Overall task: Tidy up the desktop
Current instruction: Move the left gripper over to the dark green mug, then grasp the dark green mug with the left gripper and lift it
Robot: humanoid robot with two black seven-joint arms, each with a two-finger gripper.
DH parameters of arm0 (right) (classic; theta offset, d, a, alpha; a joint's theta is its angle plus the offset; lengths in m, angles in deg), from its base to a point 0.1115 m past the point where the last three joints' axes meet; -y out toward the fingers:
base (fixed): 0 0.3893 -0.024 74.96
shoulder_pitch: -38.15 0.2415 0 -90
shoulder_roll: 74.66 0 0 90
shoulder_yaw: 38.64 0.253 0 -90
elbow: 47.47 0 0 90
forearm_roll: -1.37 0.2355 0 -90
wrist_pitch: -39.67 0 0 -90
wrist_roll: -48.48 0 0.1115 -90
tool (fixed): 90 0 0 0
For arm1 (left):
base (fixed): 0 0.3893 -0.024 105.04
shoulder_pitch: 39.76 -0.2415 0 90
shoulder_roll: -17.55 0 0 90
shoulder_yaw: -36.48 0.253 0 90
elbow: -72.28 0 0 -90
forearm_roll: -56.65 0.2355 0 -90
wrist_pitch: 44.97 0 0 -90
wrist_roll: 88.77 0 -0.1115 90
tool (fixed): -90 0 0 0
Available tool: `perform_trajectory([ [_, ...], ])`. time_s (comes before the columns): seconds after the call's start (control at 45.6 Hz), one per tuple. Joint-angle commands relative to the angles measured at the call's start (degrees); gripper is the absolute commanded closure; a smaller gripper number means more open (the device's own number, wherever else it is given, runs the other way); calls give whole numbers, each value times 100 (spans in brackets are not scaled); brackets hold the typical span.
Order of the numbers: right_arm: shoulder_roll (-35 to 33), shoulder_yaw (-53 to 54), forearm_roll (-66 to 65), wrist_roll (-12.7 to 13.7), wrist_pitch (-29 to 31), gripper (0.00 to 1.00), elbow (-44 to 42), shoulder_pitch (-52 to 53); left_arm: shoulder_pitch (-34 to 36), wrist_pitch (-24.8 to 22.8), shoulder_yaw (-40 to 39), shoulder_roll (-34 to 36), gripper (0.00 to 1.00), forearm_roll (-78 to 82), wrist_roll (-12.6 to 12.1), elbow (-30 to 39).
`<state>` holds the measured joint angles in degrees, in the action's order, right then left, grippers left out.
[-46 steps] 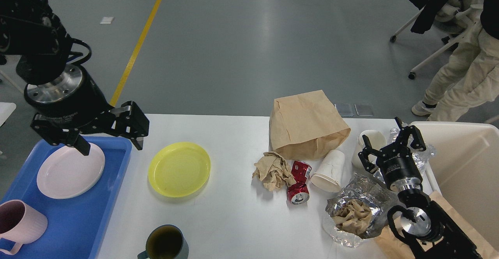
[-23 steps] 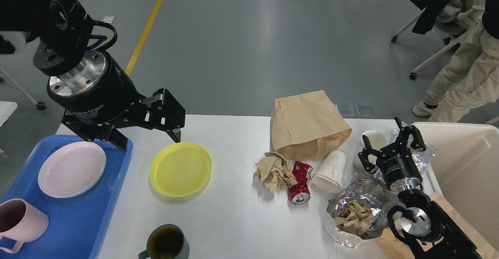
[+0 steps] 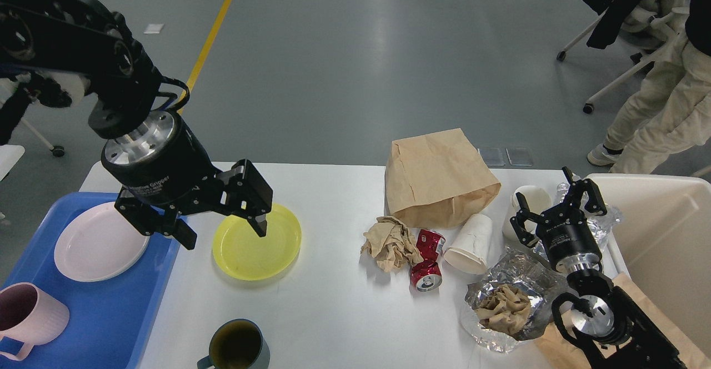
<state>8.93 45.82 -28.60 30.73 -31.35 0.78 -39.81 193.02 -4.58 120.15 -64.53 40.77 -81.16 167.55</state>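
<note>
Yellow plate is lying left of centre on the white desktop, partly hidden by the left gripper, whose spread fingers are high above the desktop; the right gripper, also open, is hovering far right.

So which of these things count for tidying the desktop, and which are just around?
Job:
desktop
yellow plate
dark mug
crushed can
paper cup
paper wad
brown bag
foil wrapper
blue tray
cream bin

Around:
office chair
person
</note>
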Motion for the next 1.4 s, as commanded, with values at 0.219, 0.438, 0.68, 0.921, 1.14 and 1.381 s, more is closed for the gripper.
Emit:
perform_trajectory([
  [0.219,0,0,0,0,0,0,0,0,-2410,1795,-192,200,7,1165,-57,62],
  [0.438,0,0,0,0,0,0,9,0,-3905,3589,-351,165,7,1509,-49,-43],
  [0.68,0,0,0,0,0,0,9,0,-4846,4100,-386,-169,7,1518,-49,-658],
  [0.921,0,0,0,0,0,0,9,0,-5233,4337,-614,-300,7,1526,-49,-887],
  [1.14,0,0,0,0,0,0,0,0,-5339,4811,-588,-344,13,1526,-66,-896],
  [1.381,0,0,0,0,0,0,0,0,-5365,4856,-526,-336,43,1526,-92,-896],
])
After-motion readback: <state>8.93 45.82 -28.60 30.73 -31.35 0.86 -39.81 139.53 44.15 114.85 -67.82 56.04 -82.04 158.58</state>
